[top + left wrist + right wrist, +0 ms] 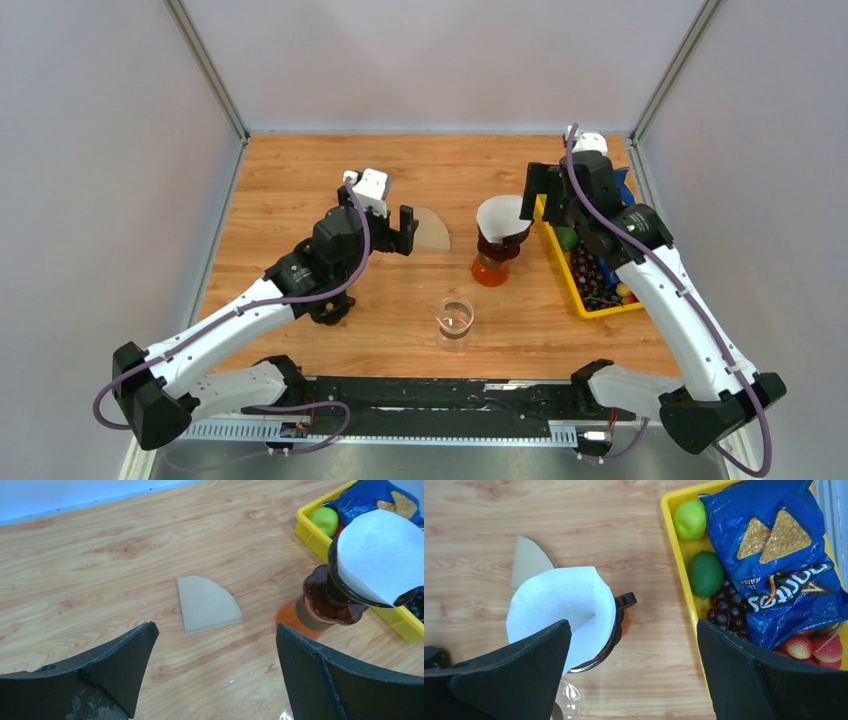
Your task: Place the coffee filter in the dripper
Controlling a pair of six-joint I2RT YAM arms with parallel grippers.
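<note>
White paper filter (556,605) already seated, opened out, in dark dripper (330,597), right of table centre, just left of yellow tray (670,505). Sits slightly lopsided, one edge standing high. Brown filter (207,604) flat on wood, left of dripper, apart. Left gripper (215,630) above brown filter, jaws spread, empty. Right gripper (633,625) over dripper, jaws released, nothing held. Task looks essentially done; perhaps only arm retreat left.
</note>
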